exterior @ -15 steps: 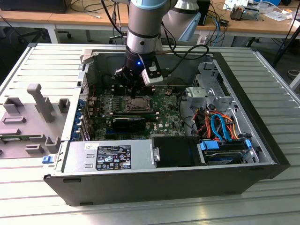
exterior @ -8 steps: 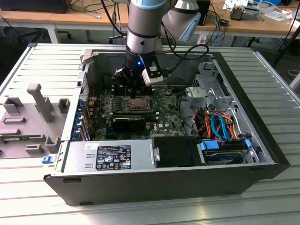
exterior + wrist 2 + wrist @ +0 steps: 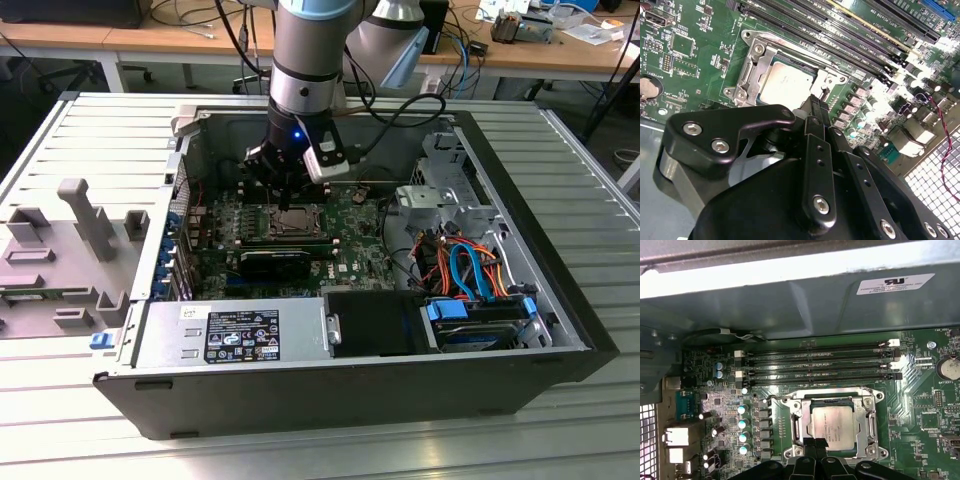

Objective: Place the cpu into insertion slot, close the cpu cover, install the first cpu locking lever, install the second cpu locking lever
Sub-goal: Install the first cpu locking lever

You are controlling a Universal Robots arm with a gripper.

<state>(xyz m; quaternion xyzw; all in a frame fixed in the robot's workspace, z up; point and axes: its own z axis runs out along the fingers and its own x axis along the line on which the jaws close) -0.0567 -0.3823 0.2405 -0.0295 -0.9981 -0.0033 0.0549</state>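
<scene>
Hovering with fingers pressed together, the black gripper (image 3: 816, 102) sits above the silver square cpu (image 3: 785, 82).

Ribbed metal table (image 3: 330, 450) carries open computer case (image 3: 330, 385) and grey fixture block (image 3: 60, 260).

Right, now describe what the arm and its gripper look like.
The arm is a thick silver-grey tube with a light blue joint cap. A small blue light glows on its wrist, and black cables loop off beside it. The gripper is matte black, built from jointed links fastened with silver screws, narrowing to slim dark jaws.
</scene>
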